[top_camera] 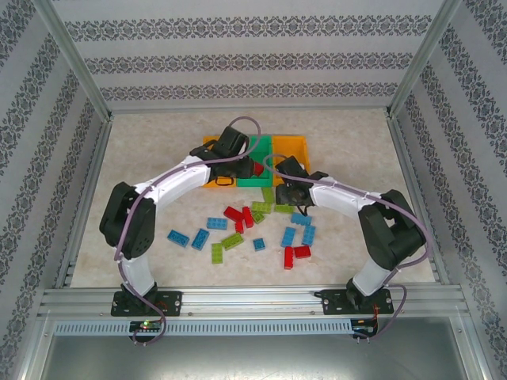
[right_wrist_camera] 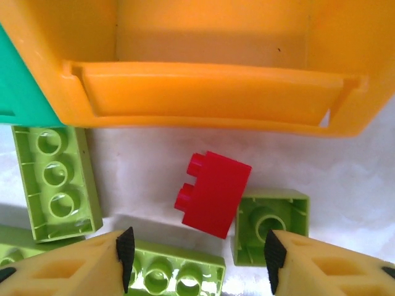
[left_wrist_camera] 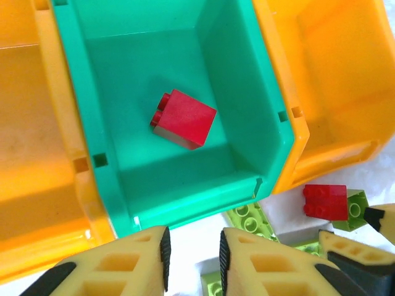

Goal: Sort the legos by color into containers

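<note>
The green container (left_wrist_camera: 80, 111) sits between two orange containers (left_wrist_camera: 31, 154) (left_wrist_camera: 333, 80). A red lego (left_wrist_camera: 183, 119) lies on its floor. My left gripper (left_wrist_camera: 194, 253) hovers over that bin's near rim, its jaws a little apart with nothing between them. My right gripper (right_wrist_camera: 196, 259) stands open over the table in front of the right orange container (right_wrist_camera: 210, 92). Just ahead of its fingers a red lego (right_wrist_camera: 216, 194) lies on its side, leaning against a lime lego (right_wrist_camera: 271, 225). From above, both grippers (top_camera: 238, 158) (top_camera: 289, 188) sit near the bins.
More lime legos (right_wrist_camera: 55, 182) (right_wrist_camera: 173, 271) crowd the red one. Blue (top_camera: 178, 237), red (top_camera: 297, 255) and lime (top_camera: 231, 241) legos are scattered across the middle of the table. Patterned walls and metal posts enclose the table.
</note>
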Motion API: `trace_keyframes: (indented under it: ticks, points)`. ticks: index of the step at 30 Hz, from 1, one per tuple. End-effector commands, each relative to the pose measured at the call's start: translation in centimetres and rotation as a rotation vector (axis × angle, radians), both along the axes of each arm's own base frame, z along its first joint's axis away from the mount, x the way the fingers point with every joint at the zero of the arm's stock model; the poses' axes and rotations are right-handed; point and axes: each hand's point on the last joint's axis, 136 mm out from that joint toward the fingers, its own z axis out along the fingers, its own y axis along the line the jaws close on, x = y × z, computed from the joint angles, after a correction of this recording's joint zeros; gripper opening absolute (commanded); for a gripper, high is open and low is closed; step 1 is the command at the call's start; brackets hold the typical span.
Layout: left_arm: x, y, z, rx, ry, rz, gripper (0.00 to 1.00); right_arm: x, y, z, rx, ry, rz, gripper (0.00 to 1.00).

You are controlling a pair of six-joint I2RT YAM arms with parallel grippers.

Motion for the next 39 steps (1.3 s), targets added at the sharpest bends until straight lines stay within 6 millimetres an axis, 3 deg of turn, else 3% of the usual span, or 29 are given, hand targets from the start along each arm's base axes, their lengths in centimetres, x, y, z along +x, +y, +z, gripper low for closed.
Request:
trace_keyframes:
  ticks: [1, 8, 15, 23, 33, 36, 39]
  points:
    - [-0.5, 1.3, 0.3, 0.012, -0.004, 0.016, 0.3, 1.0, 0.6, 0.6, -0.02, -0.006, 0.028, 0.57]
    - [-1.3, 2.7, -0.3, 0.016, -0.001, 0.035, 0.31, 0.9, 0.6, -0.9, -0.054, 0.051, 0.016, 0.53]
    - [-1.9, 3.4, -0.5, 0.032, -0.005, 0.041, 0.31, 0.9, 0.2, -1.1, -0.097, 0.064, 0.013, 0.52]
    - [-2.9, 4.1, 0.0, 0.026, -0.02, 0.048, 0.33, 0.0, 2.2, -0.6, -0.093, 0.048, 0.078, 0.51]
    - [-6.2, 5.6, -0.5, 0.034, -0.03, -0.007, 0.63, -1.0, 1.8, 2.7, -0.035, -0.052, 0.042, 0.54]
    - [-7.7, 5.5, -1.5, 0.017, 0.018, -0.036, 0.71, -1.3, 1.1, 3.2, -0.035, -0.068, 0.024, 0.58]
    - [-9.0, 5.1, -2.8, 0.015, 0.09, -0.043, 0.73, -1.6, 0.3, 3.4, -0.015, -0.074, -0.006, 0.6]
